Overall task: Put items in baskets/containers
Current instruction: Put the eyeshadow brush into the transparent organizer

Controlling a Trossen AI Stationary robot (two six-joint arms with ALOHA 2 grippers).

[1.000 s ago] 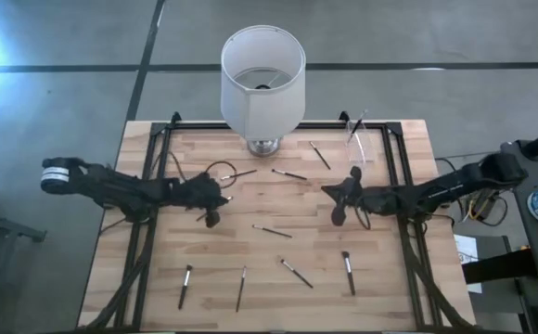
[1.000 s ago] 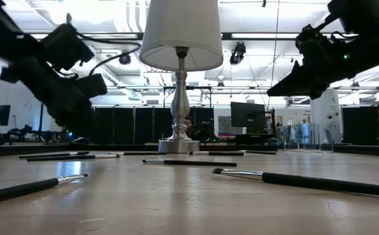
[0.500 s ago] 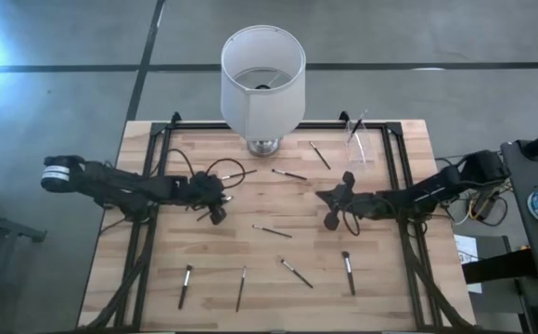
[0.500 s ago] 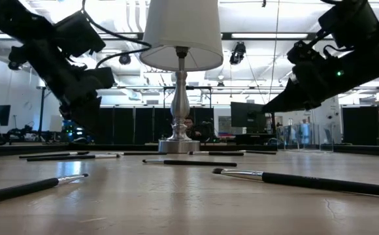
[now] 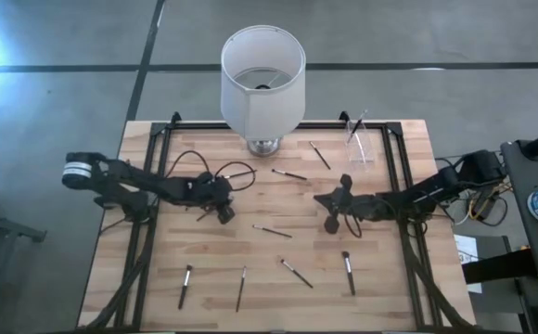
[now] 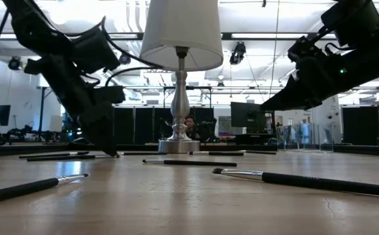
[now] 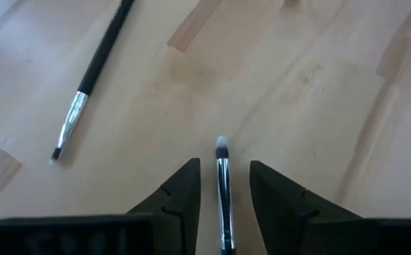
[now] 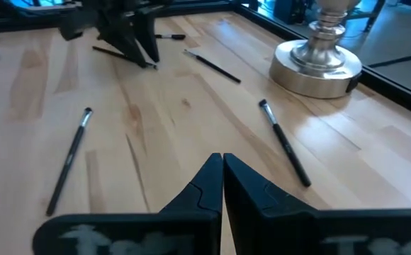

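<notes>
A: How far along is the sorting?

B: Barely begun. In the overhead view the clear cup (image 5: 360, 145) stands at about 1 o'clock on the table (image 5: 417, 278), and it looks to hold 1 or 2 brushes, though its transparency makes that hard to confirm. At least 8 makeup brushes (image 5: 290, 174) lie loose on the wood, from 12 o'clock near the lamp (image 5: 262, 79) down to 4 along the 6 o'clock edge.

A: What are the arms doing?

B: The left gripper (image 5: 223, 210) sits at about 9 o'clock of centre, tips down at the table. Its wrist view shows the fingers (image 7: 181, 191) spread, straddling 1 brush (image 7: 222, 184) that lies between them, not yet pinched. The right gripper (image 5: 333, 223) hovers at about 3 o'clock, fingers (image 8: 205, 185) pressed together, carrying nothing.

A: What's left?

B: Nearly everything, I judge.
</notes>
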